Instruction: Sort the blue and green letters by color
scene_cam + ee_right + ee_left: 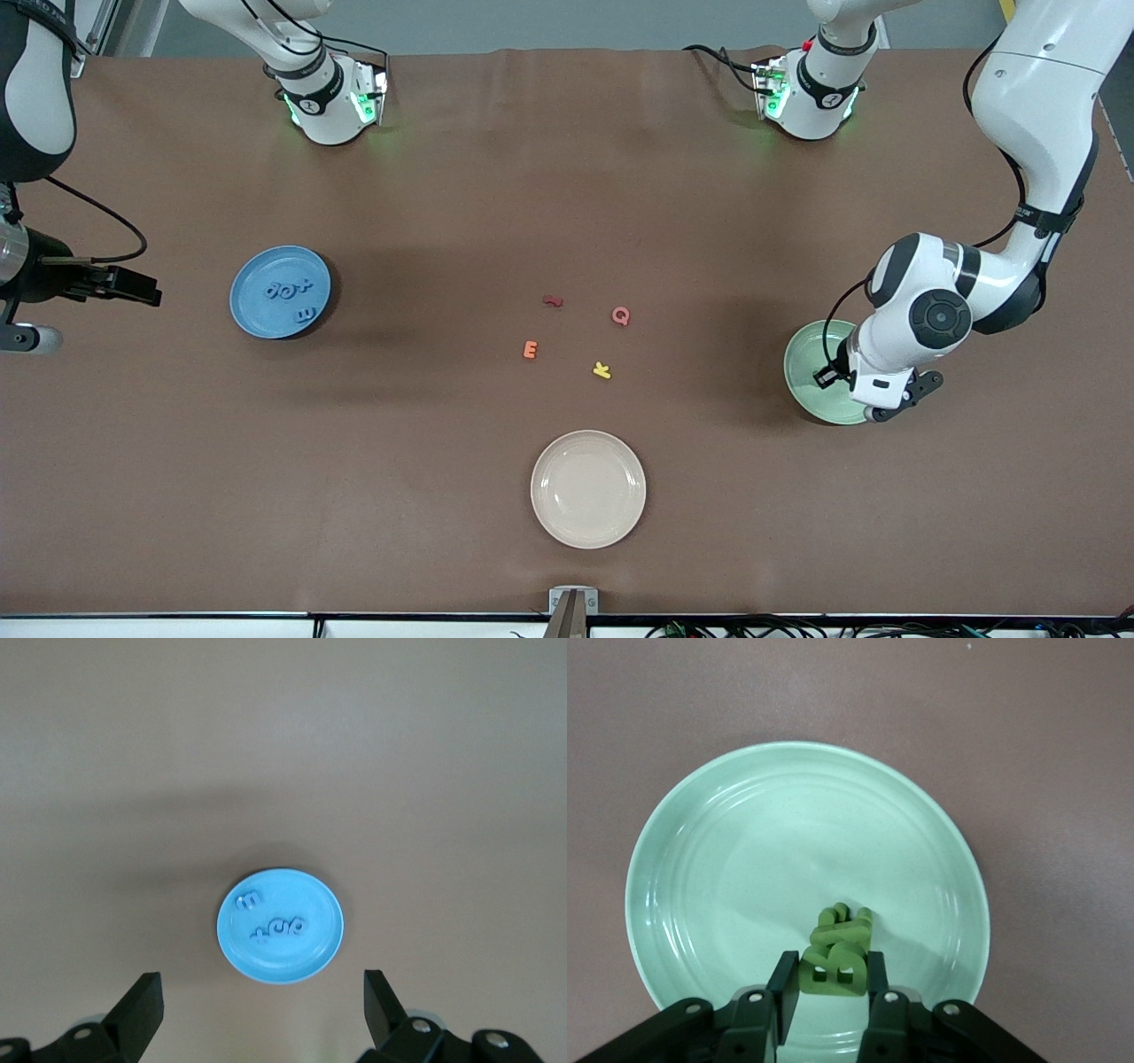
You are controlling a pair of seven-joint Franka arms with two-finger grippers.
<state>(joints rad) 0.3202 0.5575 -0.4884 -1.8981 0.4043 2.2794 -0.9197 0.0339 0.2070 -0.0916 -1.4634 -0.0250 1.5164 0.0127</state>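
My left gripper [830,979] hangs low over the pale-green plate [682,815] at the left arm's end of the table [804,359], shut on an olive-green letter B [833,966]. More green letters [843,923] lie in a pile on the plate right under it. In the front view the hand [886,390] hides these letters. My right gripper [142,291] is open and empty, held high at the right arm's end [263,992]. The round blue plate [252,315] holds the blue letters [288,290], which also show in the right wrist view [276,927].
A dark red letter [553,301], a pink Q [621,315], an orange E [530,350] and a yellow K [601,370] lie mid-table. A cream plate [588,488] sits nearer the front camera than they do.
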